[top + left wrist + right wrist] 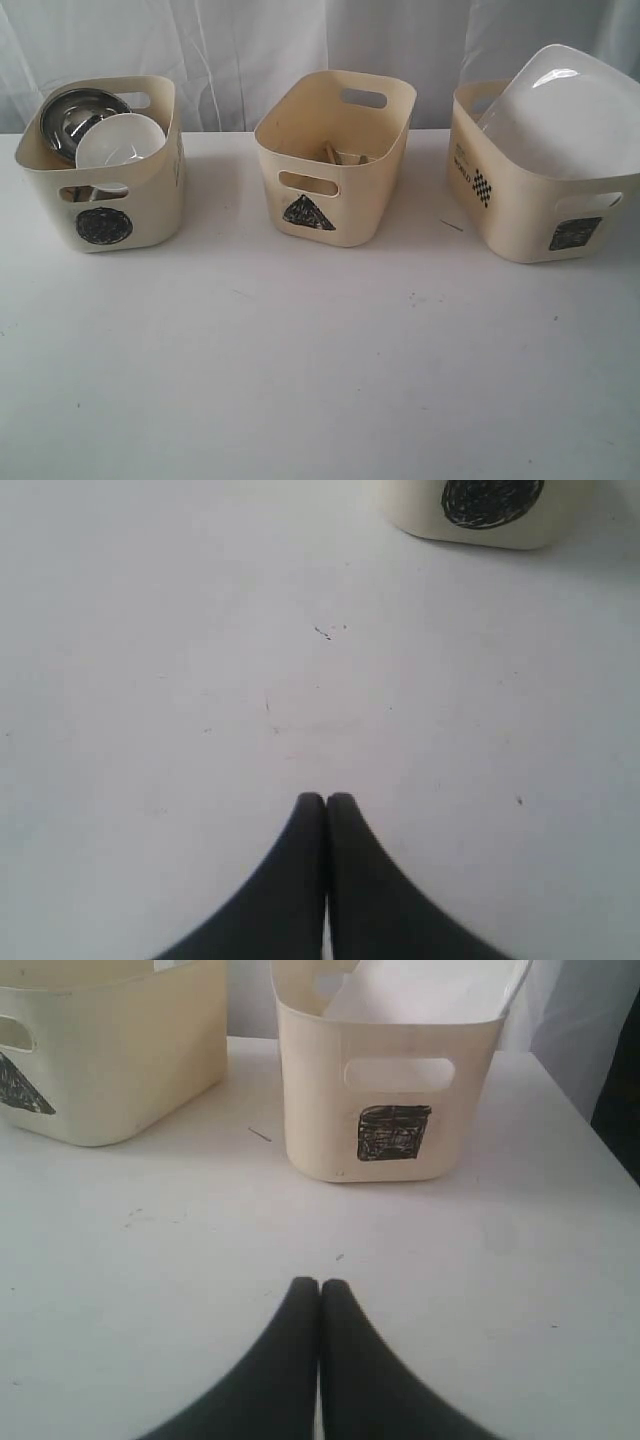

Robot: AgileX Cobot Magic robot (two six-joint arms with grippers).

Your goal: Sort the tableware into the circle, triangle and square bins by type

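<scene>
Three cream bins stand in a row on the white table. The circle bin (105, 190) at the left holds a steel bowl (75, 115) and a small white bowl (120, 140). Wooden chopsticks (335, 155) show inside the triangle bin (330, 165) in the middle. At the right, the large white plate (575, 110) leans in the square bin (520, 190). Neither arm shows in the exterior view. My left gripper (326, 802) is shut and empty over bare table, the circle bin (490, 510) beyond it. My right gripper (320, 1286) is shut and empty, facing the square bin (390, 1100).
A white curtain hangs behind the table. The triangle bin (110, 1050) stands beside the square bin in the right wrist view. The table's edge (590, 1130) runs close past the square bin. Small dark specks mark the tabletop.
</scene>
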